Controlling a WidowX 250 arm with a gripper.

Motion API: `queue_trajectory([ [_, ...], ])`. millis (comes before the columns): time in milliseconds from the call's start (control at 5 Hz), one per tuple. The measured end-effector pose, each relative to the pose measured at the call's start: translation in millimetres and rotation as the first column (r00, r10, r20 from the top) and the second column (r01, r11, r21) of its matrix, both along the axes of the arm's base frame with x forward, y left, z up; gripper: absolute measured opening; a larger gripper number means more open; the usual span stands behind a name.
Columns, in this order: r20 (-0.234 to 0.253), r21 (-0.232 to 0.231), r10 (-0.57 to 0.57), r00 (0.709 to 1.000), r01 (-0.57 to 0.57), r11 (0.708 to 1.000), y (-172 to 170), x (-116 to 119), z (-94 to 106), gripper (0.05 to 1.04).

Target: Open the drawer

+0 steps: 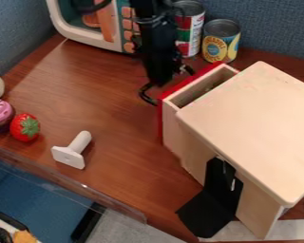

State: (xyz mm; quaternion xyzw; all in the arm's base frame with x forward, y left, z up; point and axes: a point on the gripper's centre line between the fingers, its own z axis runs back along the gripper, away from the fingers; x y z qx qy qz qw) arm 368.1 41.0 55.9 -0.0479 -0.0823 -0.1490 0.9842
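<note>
A hand could pass over the bare surface [124, 123] between the drawer [172, 124] and the white peg [69, 155]. Two cans [220, 42] stand in the way near its far end, and the wooden box top [253, 128] blocks its rear from above.

Printed labels on tall can [191, 31], short can [220, 42].
</note>
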Motion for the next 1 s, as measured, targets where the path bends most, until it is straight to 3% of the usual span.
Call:
queue_trajectory([
  [800, -0.024, 0.008, -0.058, 0.998, 0.058, 0.998, 38, 14, 5.8, 0.119],
  [1000, -0.056, 0.001, -0.129, 0.990, 0.130, 0.992, 40, 18, 3.3, 0.183],
])
